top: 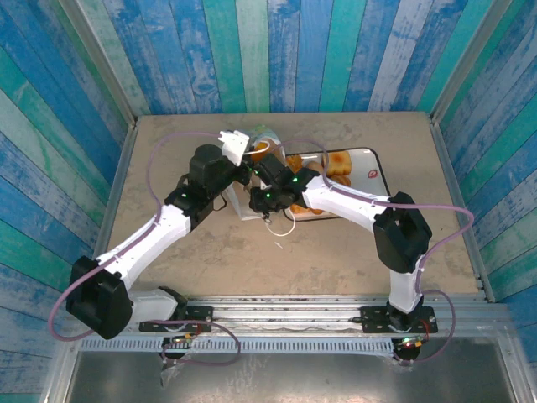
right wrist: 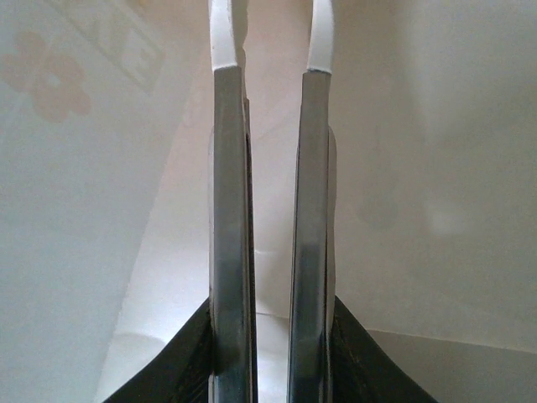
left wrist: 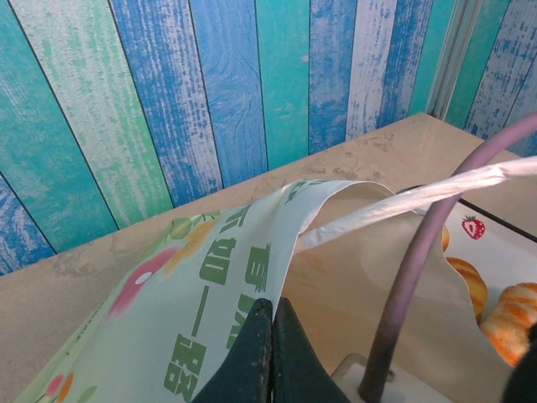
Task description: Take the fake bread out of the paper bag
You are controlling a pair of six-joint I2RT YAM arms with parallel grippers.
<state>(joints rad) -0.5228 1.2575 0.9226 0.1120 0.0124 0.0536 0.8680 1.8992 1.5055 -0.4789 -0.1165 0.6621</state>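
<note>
The white paper bag (left wrist: 210,277), printed with green lettering and pink and yellow shapes, stands at the table's middle (top: 262,134). My left gripper (left wrist: 273,306) is shut on the bag's rim, holding the mouth up; in the top view the left gripper (top: 239,151) is at the bag's left edge. My right gripper (top: 258,180) reaches down into the bag. Inside, the two long arms of the metal tongs it holds stand a narrow gap apart between white paper walls (right wrist: 84,210). Their tips run past the frame's top. Fake bread (left wrist: 512,315), golden-orange, lies on the tray (top: 338,161).
The white strawberry-print tray (top: 373,172) sits right of the bag, near the back wall. One thin white bag handle (left wrist: 403,200) stretches across the mouth, another loops onto the table (top: 284,227). A purple cable (left wrist: 411,277) crosses the left wrist view. Painted plank walls enclose the table.
</note>
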